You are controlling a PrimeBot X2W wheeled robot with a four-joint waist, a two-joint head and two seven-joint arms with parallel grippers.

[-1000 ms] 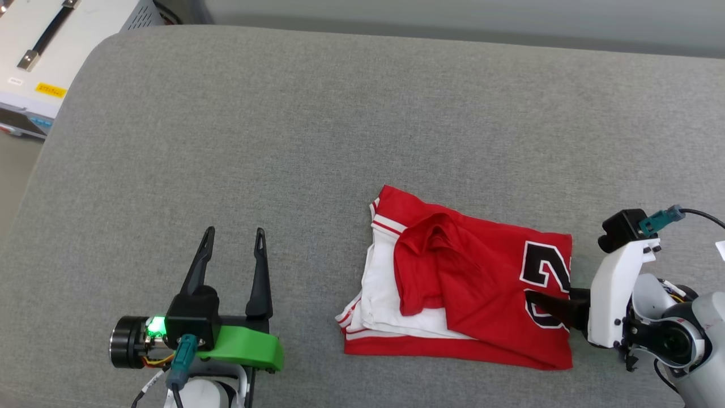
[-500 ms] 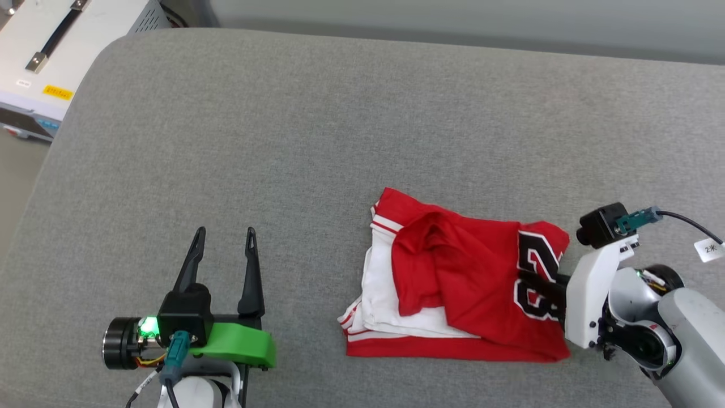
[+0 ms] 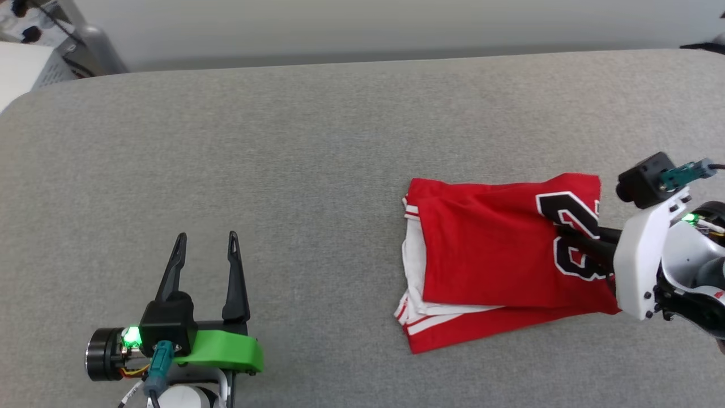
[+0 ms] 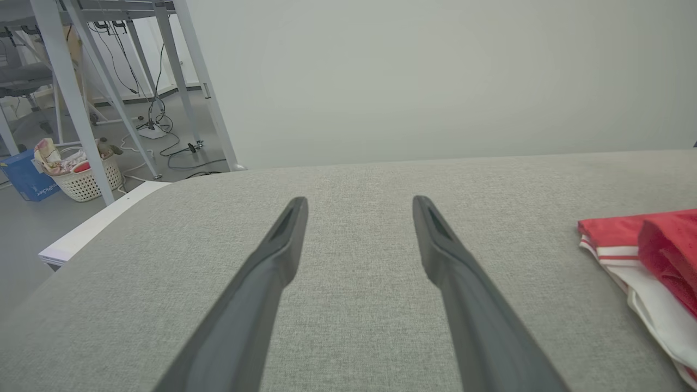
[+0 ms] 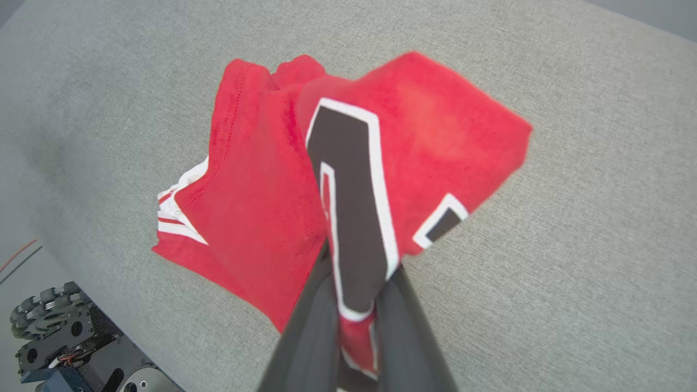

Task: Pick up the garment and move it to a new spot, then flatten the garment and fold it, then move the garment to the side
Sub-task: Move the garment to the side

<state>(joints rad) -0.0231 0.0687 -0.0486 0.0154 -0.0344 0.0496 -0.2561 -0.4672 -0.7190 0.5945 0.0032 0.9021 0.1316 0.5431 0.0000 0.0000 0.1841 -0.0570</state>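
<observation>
The garment [image 3: 487,255] is a folded red jersey with a white layer under the red cloth and a black, white-outlined number, lying at the right of the grey cushioned surface [image 3: 283,170]. My right gripper [image 3: 566,235] is shut on the garment's right edge, over the number. In the right wrist view the two dark fingers [image 5: 321,316] pinch the printed cloth [image 5: 348,207], which rises off the surface there. My left gripper [image 3: 205,241] stands open at the lower left, well away from the garment. Between its fingers [image 4: 272,272] there is nothing, and the garment's striped edge [image 4: 626,250] lies off to the right.
A white box [image 3: 22,73] stands past the surface's far left corner. Metal table legs [image 4: 81,81], cables and a basket [image 4: 81,174] stand on the floor beyond that end. The robot's wheeled base [image 5: 71,348] sits below the surface's near edge.
The right gripper has shut on the garment's right edge and lifted it. The garment's loose red fold has pulled flat. The head camera has turned, shifting the whole picture.
</observation>
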